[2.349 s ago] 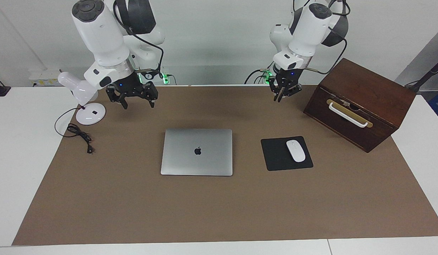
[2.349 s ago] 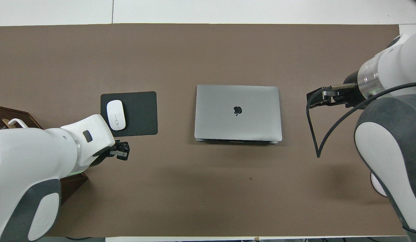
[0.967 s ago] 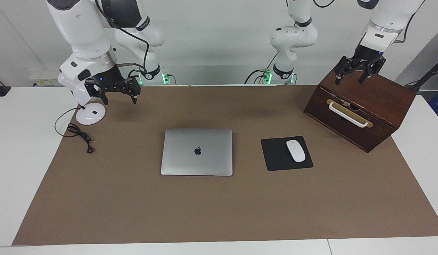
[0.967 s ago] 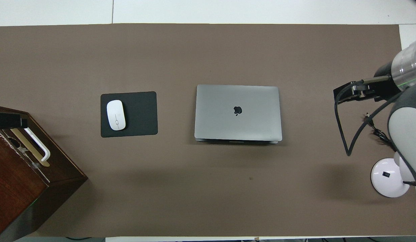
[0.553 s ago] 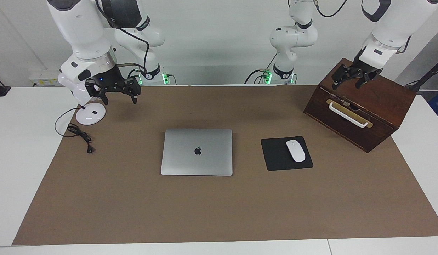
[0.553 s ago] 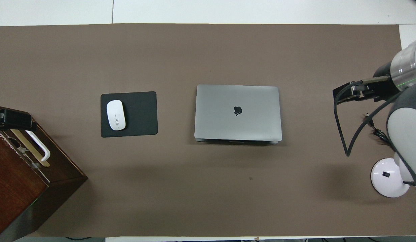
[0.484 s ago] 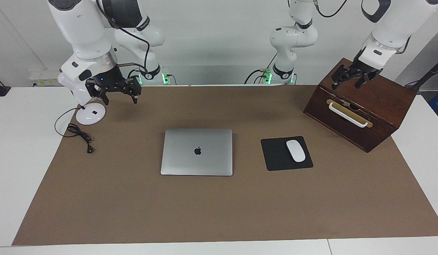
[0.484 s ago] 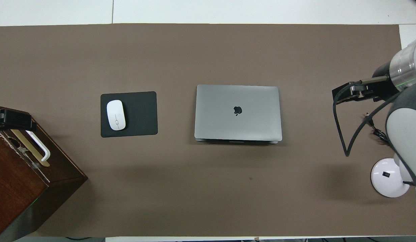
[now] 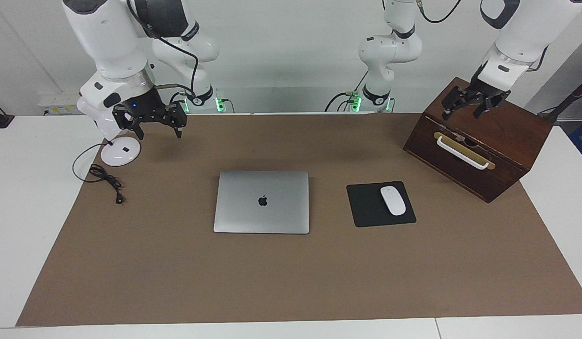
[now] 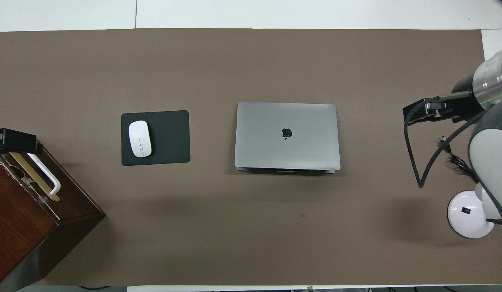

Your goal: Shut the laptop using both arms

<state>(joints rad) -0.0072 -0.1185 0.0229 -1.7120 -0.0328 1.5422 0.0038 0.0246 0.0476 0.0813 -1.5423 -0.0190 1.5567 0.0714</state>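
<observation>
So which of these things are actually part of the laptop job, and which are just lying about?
Part of the job: laptop, lid already shut; left gripper, open over the box; right gripper, open by the lamp.

Lying about: mouse, mouse pad, box, lamp, cable.

I see the laptop (image 9: 261,202) lying shut mid-mat. My left gripper (image 9: 473,104) hangs open over the wooden box (image 9: 479,139); my right gripper (image 9: 154,123) hangs open beside the lamp base (image 9: 120,152)

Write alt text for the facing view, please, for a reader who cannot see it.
A closed silver laptop lies flat mid-mat, neither arm touching it. The right tool hangs open beside a white desk lamp; the left tool hangs open over a wooden box. A white mouse sits on a black pad.
</observation>
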